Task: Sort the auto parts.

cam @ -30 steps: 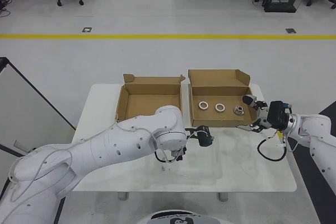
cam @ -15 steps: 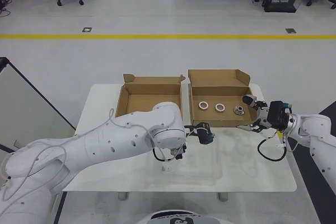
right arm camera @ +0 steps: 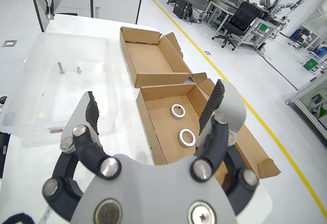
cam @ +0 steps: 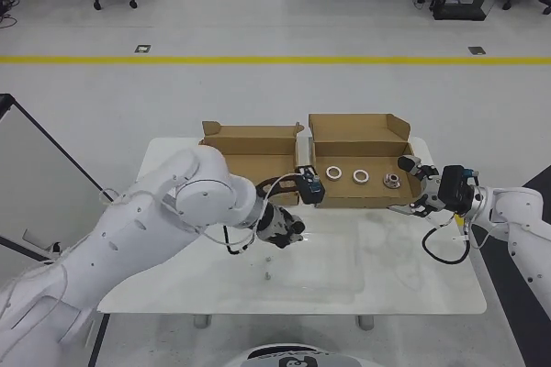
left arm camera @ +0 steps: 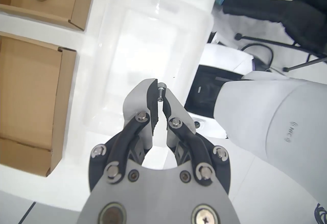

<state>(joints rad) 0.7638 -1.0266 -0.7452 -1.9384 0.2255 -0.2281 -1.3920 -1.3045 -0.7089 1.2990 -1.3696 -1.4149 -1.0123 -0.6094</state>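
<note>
Left fingers (left arm camera: pixel 152 92) are pressed together on a small bolt (left arm camera: pixel 160 93). I pinch it by the shank with its head out at the tips, and I hold it raised above the clear bin (right arm camera: pixel 74 38) on the near part of the white surface (cam: pixel 404 284). Down in that bin lie two more bolts, a longer one (right arm camera: pixel 61 67) and a shorter one (right arm camera: pixel 79 70) just beside it. Beyond the bin, toward the far edge, two open cardboard boxes sit side by side. These are the left box (cam: pixel 257 163) and the right box (cam: pixel 358 147), and the right one holds two pale rings (right arm camera: pixel 178 110) (right arm camera: pixel 187 137) on its floor. At that box's right end lies a darker part (cam: pixel 392 180). My right fingers (right arm camera: pixel 213 102) are spread wide just beside it. It seems to lie between them, though I cannot tell whether they touch it.
</note>
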